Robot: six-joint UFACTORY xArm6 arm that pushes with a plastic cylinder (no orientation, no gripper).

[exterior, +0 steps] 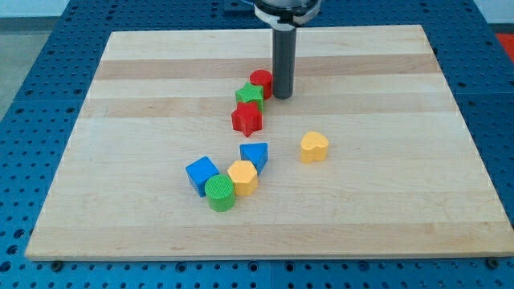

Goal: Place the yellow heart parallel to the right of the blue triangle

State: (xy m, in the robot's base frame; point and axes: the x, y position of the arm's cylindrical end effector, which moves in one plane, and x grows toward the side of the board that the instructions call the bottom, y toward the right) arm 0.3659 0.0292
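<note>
The yellow heart (pixel 314 147) lies on the wooden board, right of centre. The blue triangle (pixel 254 155) lies to its left, at nearly the same height in the view, with a gap of about one block width between them. My tip (pixel 283 96) rests on the board near the view's top, just right of a red cylinder (pixel 260 81), well above both the heart and the triangle.
A green star (pixel 250 96) and a red star (pixel 247 119) sit below the red cylinder. A yellow hexagon (pixel 242 177), a green cylinder (pixel 219 193) and a blue cube (pixel 202 174) cluster below-left of the triangle. The board (pixel 385 209) lies on a blue perforated table.
</note>
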